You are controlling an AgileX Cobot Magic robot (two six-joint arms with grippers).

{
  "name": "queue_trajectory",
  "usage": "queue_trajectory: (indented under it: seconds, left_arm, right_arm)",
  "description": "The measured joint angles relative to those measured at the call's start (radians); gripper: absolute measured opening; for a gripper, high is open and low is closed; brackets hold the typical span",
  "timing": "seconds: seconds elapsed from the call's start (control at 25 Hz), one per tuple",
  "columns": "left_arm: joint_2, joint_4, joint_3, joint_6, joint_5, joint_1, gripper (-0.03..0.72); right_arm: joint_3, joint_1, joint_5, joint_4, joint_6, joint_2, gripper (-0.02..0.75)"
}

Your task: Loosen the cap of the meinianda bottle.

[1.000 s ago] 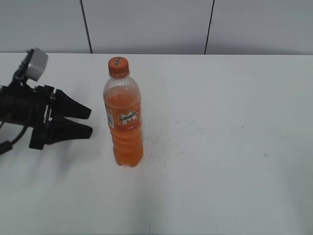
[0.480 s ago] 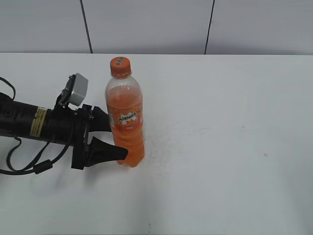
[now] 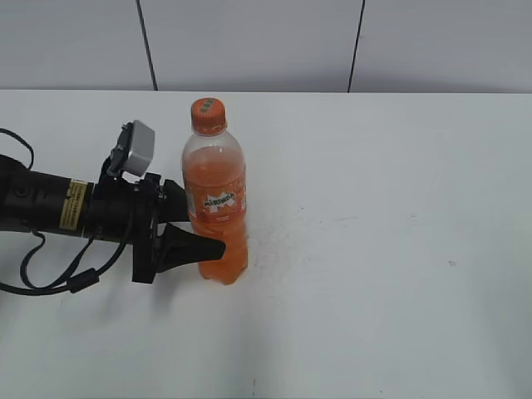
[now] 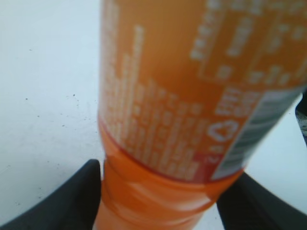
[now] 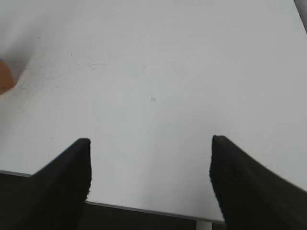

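The meinianda bottle (image 3: 216,208) stands upright on the white table (image 3: 374,249), full of orange drink, with its orange cap (image 3: 208,115) on top. My left gripper (image 3: 204,229) reaches in from the left, its two black fingers on either side of the bottle's lower body, just below the label, and closed against it. In the left wrist view the bottle (image 4: 182,96) fills the frame between the fingers (image 4: 158,191); the cap is out of that view. My right gripper (image 5: 151,158) is open and empty over the table's front edge, and is out of the exterior view.
A grey panelled wall (image 3: 249,41) runs behind the table's far edge. In the right wrist view a sliver of the bottle (image 5: 5,76) shows at the far left. The dark gap beyond the table's near edge (image 5: 144,220) lies under the right gripper.
My left gripper moved right from the table's left side and brought its fingers around the bottle's lower body. The bottle shifted slightly to the right.
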Motion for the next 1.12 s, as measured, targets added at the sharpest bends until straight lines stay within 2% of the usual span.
queue_trajectory:
  seconds: [0.16, 0.32, 0.48, 0.64, 0.8, 0.88, 0.96, 1.12]
  left_arm:
    - [0.0, -0.001, 0.0, 0.003, 0.001, -0.012, 0.404]
    - [0.0, -0.002, 0.0, 0.003, 0.001, -0.012, 0.402]
    - [0.0, -0.002, 0.0, 0.003, 0.002, -0.013, 0.402]
    - [0.0, -0.002, 0.0, 0.003, 0.002, -0.013, 0.401]
    - [0.0, -0.002, 0.0, 0.003, 0.002, -0.015, 0.401]
    - [0.0, -0.002, 0.0, 0.003, 0.002, -0.015, 0.4]
    - [0.0, -0.001, 0.0, 0.003, 0.002, -0.015, 0.399]
    - [0.0, 0.001, 0.0, 0.003, 0.002, -0.015, 0.398]
  right_arm:
    - [-0.063, 0.0, 0.008, 0.0, -0.005, 0.154, 0.536]
    - [-0.187, 0.0, 0.016, 0.006, -0.005, 0.426, 0.443]
    - [-0.385, 0.0, 0.072, 0.022, -0.005, 0.743, 0.361]
    - [-0.619, 0.0, 0.162, 0.023, -0.005, 1.073, 0.342]
    - [-0.836, 0.01, 0.17, 0.035, -0.005, 1.307, 0.325]
    - [-0.914, 0.051, 0.17, 0.034, -0.005, 1.387, 0.323]
    - [-0.985, 0.131, 0.17, 0.025, -0.001, 1.448, 0.323]
    - [-1.122, 0.36, 0.171, 0.005, 0.05, 1.561, 0.322]
